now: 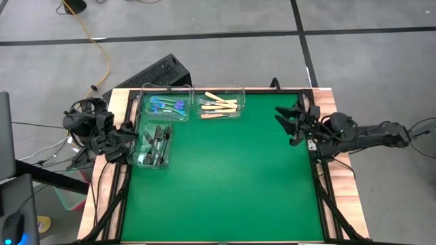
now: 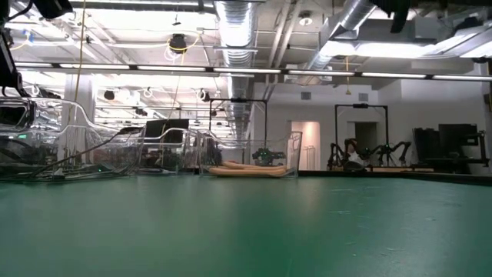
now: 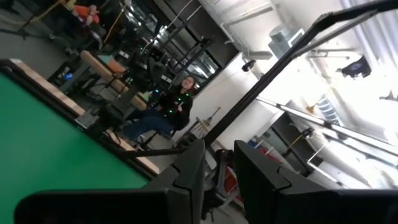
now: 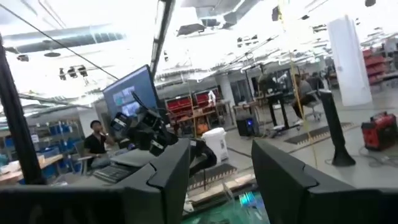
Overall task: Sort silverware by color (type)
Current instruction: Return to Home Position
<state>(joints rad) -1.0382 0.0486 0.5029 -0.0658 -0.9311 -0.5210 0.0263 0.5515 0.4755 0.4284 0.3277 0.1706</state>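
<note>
forks (image 1: 220, 105) sorted in clear bins (image 1: 240, 89), far left of green mat (image 1: 225, 184). left gripper (image 3: 219, 151) barely parted at mat's left edge. right gripper (image 4: 221, 146) half open, at mat's right edge

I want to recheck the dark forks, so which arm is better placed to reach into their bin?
Left. The left gripper sits right beside the bin of dark forks; the right gripper is far off on the opposite side.

Robotics lab: exposed ceiling ducts (image 2: 234, 23), other robot rigs (image 2: 361, 152).
</note>
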